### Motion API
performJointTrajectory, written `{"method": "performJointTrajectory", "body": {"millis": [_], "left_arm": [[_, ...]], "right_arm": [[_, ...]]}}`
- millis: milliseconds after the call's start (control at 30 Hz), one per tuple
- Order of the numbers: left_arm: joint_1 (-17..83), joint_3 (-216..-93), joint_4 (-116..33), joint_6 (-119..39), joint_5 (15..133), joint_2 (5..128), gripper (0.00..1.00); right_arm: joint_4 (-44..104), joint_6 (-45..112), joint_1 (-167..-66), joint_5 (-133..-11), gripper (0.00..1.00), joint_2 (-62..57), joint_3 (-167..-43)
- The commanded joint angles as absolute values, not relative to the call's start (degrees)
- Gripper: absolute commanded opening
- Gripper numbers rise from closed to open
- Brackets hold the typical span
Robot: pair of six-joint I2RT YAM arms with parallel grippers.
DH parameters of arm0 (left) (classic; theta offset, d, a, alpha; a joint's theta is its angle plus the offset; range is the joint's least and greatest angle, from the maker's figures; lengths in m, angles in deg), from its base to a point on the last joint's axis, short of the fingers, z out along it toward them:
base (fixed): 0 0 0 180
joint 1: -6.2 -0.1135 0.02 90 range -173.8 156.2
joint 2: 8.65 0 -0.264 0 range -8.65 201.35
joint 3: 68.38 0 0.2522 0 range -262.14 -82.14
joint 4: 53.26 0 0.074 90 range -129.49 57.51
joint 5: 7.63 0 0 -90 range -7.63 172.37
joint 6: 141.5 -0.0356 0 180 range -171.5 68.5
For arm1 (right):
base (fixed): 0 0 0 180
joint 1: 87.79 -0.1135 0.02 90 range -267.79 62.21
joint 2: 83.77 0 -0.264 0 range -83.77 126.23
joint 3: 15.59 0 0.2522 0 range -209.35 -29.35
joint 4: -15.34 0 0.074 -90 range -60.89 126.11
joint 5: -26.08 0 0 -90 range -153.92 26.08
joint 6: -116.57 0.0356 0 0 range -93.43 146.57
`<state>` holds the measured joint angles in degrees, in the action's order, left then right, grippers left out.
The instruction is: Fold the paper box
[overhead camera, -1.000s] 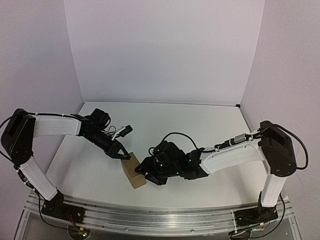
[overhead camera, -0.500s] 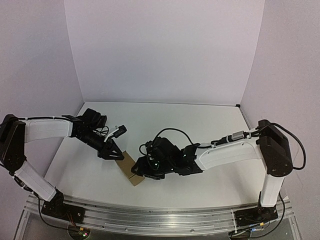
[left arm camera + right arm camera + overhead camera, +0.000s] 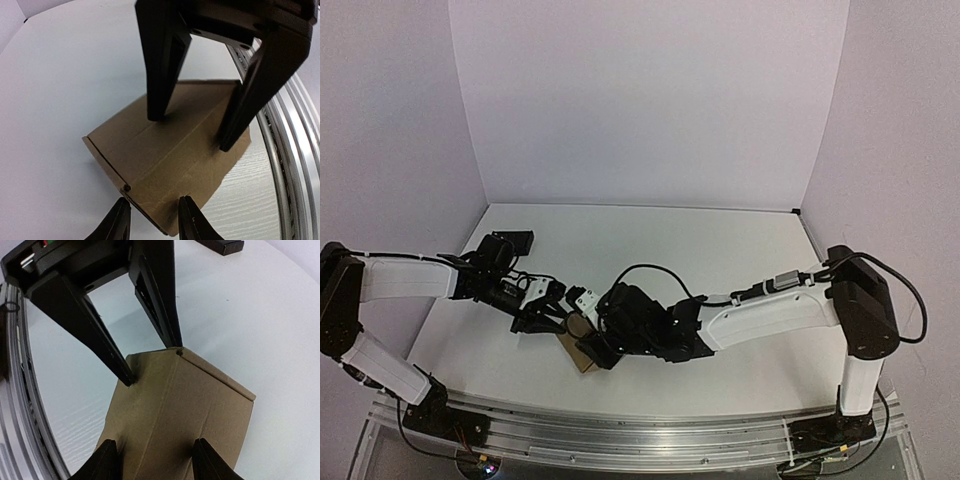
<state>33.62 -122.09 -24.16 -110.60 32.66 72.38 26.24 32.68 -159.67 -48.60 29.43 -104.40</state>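
Note:
The paper box (image 3: 582, 355) is a small brown cardboard box near the table's front edge, between my two grippers. In the left wrist view the paper box (image 3: 175, 150) shows a long crease. My left gripper (image 3: 152, 212) has its jaws part-way apart, one tip at the box's near corner, the other pressed on its face. My right gripper (image 3: 156, 455) straddles the crease of the paper box (image 3: 185, 400), both tips pressed into the cardboard. In the top view the left gripper (image 3: 557, 322) and right gripper (image 3: 595, 340) meet at the box from opposite sides.
A small black rectangular object (image 3: 222, 245) lies farther back on the white table. The metal rail (image 3: 295, 165) runs along the front edge just beside the box. Lilac walls (image 3: 640, 100) close off the back and sides.
Both arms have turned at the wrist. The right gripper has slid over the box and narrowed a little. The left gripper is still at the box's corner. The box has barely moved.

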Motion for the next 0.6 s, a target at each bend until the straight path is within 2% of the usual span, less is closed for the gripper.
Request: {"method": "performJointTrajectory", "body": {"millis": [0,233,333,567], "left_arm": [[36.28,-121.16,-17.21,-121.51,29.40,73.47,0.35],[36.00,-119.26,-14.16,-122.21,36.06,69.51,0.50],[35.88,-119.04,-12.65,-122.32,37.60,67.73,0.52],[35.93,-117.48,-12.56,-123.73,35.00,64.52,0.54]], "right_arm": [[26.36,20.63,-159.59,-47.02,0.52,32.83,-107.88],[28.14,17.60,-160.83,-45.82,0.66,33.70,-108.55],[28.57,18.71,-160.84,-46.48,0.73,30.97,-108.23],[32.28,41.79,-160.73,-49.86,0.78,17.57,-103.42]]}}
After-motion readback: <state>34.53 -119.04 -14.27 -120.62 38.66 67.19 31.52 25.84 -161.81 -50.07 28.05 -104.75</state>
